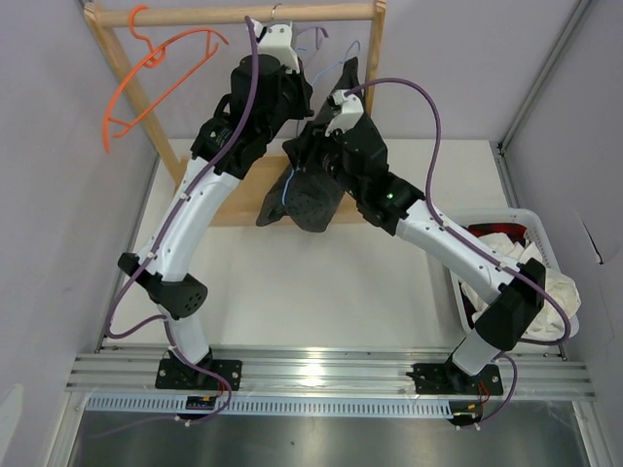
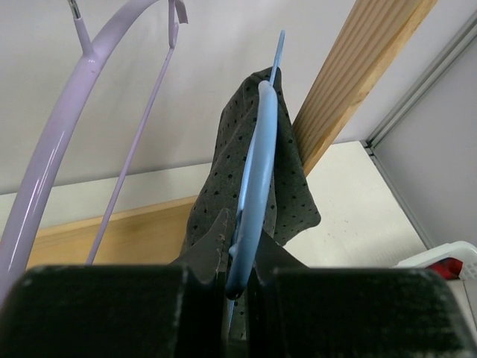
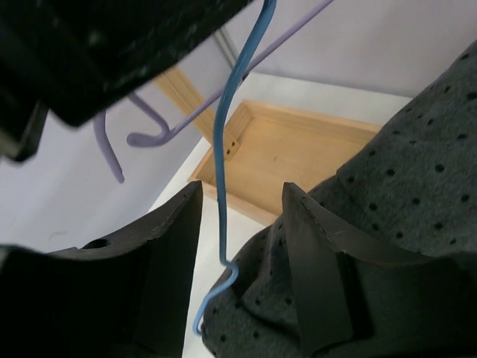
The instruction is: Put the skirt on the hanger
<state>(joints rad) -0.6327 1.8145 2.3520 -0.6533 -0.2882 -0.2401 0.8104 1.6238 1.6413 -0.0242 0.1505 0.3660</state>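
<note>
The light-blue wire hanger (image 2: 257, 160) stands edge-on in the left wrist view, with the dark dotted skirt (image 2: 294, 194) draped over it on both sides. My left gripper (image 2: 240, 242) is shut on the hanger's middle part. In the right wrist view the hanger's wire (image 3: 218, 149) runs between the open fingers of my right gripper (image 3: 242, 194), and the skirt (image 3: 402, 171) bunches against the right finger. In the top view the skirt (image 1: 313, 199) hangs below both grippers, left (image 1: 298, 105) and right (image 1: 304, 148), in front of the rack.
A wooden rack (image 1: 234, 14) spans the back, with its base board (image 1: 243, 199) on the table. An orange hanger (image 1: 156, 68) hangs at its left and a purple hanger (image 2: 45, 171) beside the blue one. A white basket (image 1: 533, 219) of white and dark red cloth stands at the right.
</note>
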